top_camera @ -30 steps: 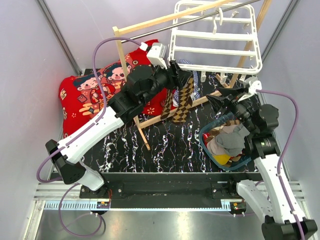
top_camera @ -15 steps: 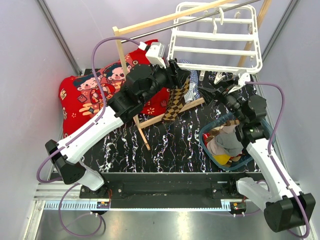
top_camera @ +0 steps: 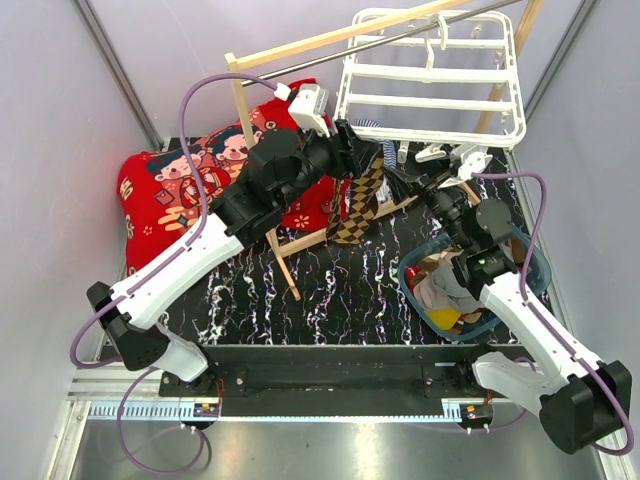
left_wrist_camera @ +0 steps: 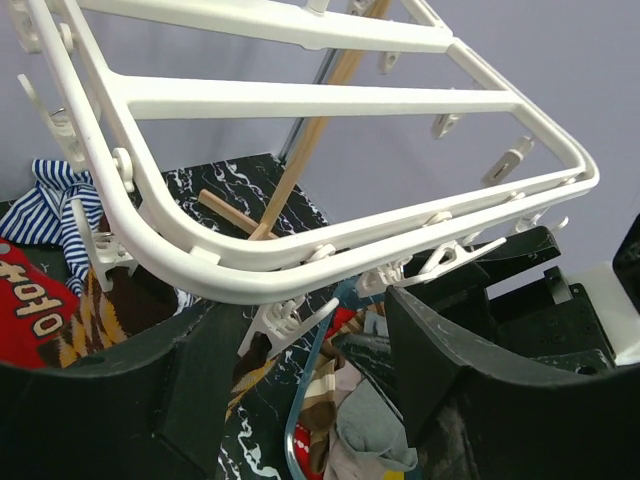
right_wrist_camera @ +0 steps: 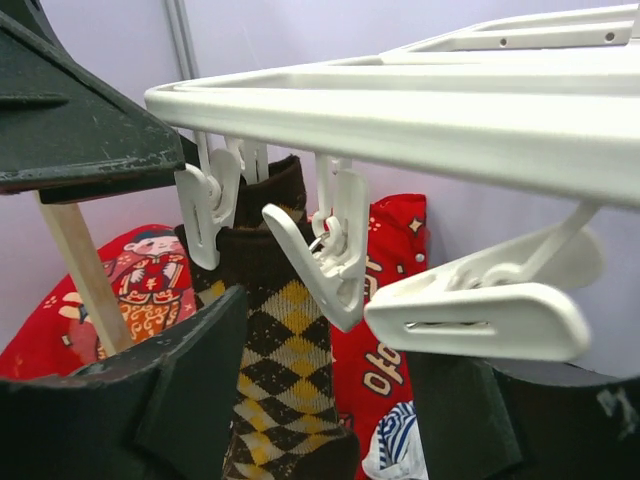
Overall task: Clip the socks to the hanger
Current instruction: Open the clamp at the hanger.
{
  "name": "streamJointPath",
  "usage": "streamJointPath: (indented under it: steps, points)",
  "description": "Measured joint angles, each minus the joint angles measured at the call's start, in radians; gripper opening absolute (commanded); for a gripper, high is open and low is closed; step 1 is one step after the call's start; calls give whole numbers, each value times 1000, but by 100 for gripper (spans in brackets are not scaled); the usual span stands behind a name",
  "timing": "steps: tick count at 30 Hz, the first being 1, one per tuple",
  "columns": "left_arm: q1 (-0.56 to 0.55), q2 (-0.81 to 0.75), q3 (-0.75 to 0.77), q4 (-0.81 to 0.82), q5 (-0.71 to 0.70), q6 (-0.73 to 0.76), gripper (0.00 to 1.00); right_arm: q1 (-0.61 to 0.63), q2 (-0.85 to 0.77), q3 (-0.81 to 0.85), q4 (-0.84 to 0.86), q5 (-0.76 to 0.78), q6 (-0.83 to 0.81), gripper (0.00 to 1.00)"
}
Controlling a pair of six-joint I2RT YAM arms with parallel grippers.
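tub: 4 o'clock on worktop — holds grey sock, jumbled cloth
hanger: 1 o'clock; checkered sock clipped, hanging
left fingers: apart, empty
right fingers: apart — peg just beside

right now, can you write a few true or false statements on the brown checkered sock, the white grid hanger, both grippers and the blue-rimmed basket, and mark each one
1. The brown-black-tan checkered sock hangs below the white plastic grid hanger. True.
2. The left gripper is shut on the sock. False: its fingers stand wide apart, with the sock off to one side.
3. The blue-rimmed clear basket is empty. False: it holds bunched clothes.
4. The right gripper is open beside a white plastic peg. True.
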Motion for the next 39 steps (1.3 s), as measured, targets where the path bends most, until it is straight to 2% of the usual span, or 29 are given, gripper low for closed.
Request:
streamJointPath:
  steps: [10, 18, 25, 39]
  points:
    - [1, 0, 6, -31, 8, 0, 62, 76, 25, -56, 114, 214, -108, 64]
    - [1, 0, 17, -45, 11, 0, 62, 186, 76, -82, 231, 364, -244, 63]
    - [1, 0, 26, -47, 12, 0, 62, 227, 138, -112, 364, 483, -348, 56]
    - [2, 0, 31, -47, 21, -1, 62, 254, 152, -113, 461, 520, -420, 51]
